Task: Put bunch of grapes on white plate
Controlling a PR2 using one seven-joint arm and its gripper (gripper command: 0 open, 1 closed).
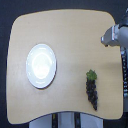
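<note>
The bunch of grapes (92, 92) lies on the wooden table toward the exterior view's lower right, a dark purple cluster with its green leaf at the upper end. The white plate (41, 65) rests on the view's left side of the table, round and glossy, with nothing on it. My gripper (109, 38) hangs over the table's upper right edge, well above the grapes in the picture and far from the plate. It is blurred, so its jaws cannot be read. Nothing appears to be in it.
The light wooden table (70, 40) has rounded corners and dark floor around it. The arm's grey body (122, 31) enters from the view's right edge. A white base shows below the table's front edge.
</note>
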